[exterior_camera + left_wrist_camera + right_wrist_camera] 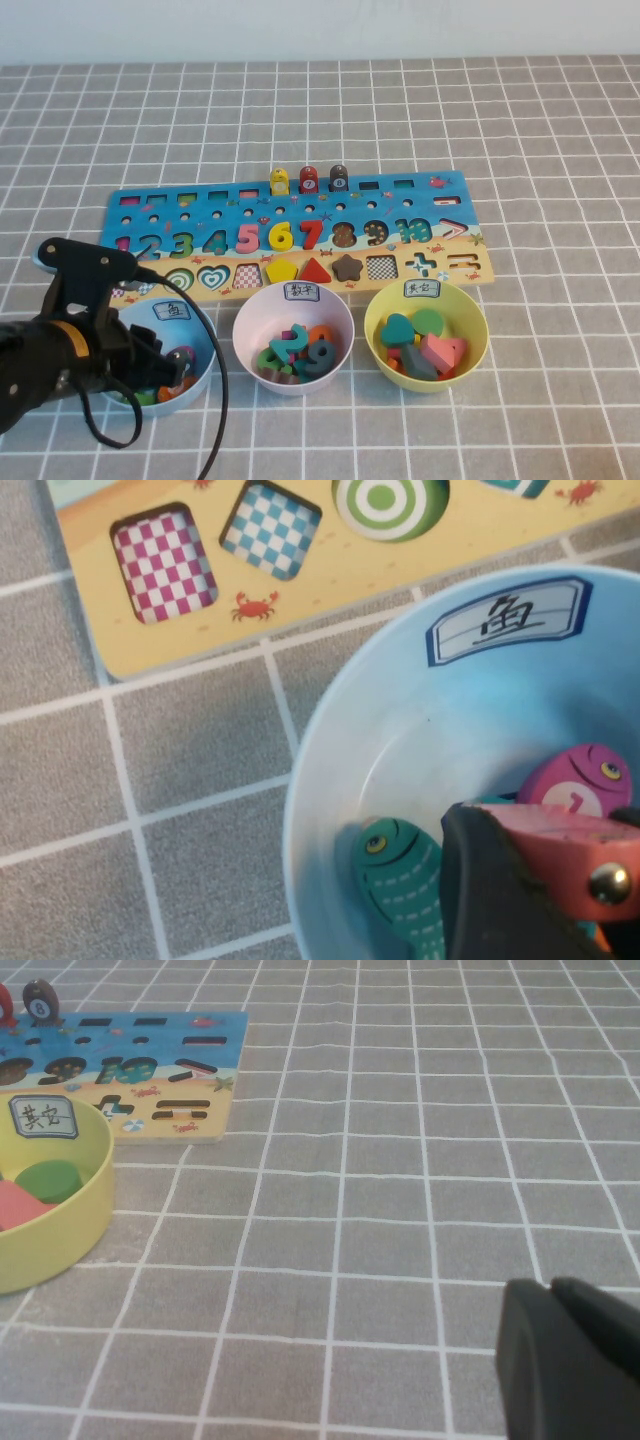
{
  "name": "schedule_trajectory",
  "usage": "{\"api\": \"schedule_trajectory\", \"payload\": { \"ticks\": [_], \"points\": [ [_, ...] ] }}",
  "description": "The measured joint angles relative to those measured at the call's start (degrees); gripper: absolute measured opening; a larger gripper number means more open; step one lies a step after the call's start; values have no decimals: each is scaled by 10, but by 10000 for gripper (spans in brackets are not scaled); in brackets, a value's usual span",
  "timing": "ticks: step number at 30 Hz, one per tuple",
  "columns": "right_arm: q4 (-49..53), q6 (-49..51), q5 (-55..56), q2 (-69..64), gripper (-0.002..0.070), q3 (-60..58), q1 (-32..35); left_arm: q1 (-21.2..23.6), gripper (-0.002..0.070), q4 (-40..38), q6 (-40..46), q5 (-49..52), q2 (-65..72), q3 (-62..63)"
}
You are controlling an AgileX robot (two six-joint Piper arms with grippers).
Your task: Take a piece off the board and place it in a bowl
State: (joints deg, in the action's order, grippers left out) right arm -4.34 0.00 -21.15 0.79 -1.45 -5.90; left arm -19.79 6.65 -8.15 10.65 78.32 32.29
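My left gripper (160, 365) hangs inside the pale blue bowl (205, 340) at the front left. In the left wrist view the gripper (560, 880) is shut on the pink fish piece (560, 835), just above the bowl's floor (400, 730). A green fish (400, 880) and a purple fish (580, 785) lie in the bowl beside it. The blue and tan board (300, 215) lies behind the bowls. My right gripper (565, 1360) is shut and empty over bare cloth to the right; it does not show in the high view.
Yellow (280, 181), red (309, 179) and dark (338, 178) fish stand on the board's far edge. A pinkish-white bowl (245, 320) of numbers and a yellow bowl (475, 335) of shapes sit right of the blue bowl. Checked grey cloth covers the table.
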Motion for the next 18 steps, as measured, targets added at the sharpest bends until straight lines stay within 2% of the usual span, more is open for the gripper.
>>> {"api": "schedule_trajectory", "payload": {
  "ticks": [6, 9, 16, 18],
  "points": [
    [0, 0, 0, 0, -18, 0, 0, 0, 197, 0, 0, 4, 0, 0],
    [0, 0, 0, 0, -18, 0, 0, 0, 232, 0, 0, 14, 0, 0],
    [0, 0, 0, 0, -18, 0, 0, 0, 446, 0, -13, 17, 0, 0],
    [0, 0, 0, 0, -18, 0, 0, 0, 487, 0, -32, 13, -1, 0]
  ]
}}
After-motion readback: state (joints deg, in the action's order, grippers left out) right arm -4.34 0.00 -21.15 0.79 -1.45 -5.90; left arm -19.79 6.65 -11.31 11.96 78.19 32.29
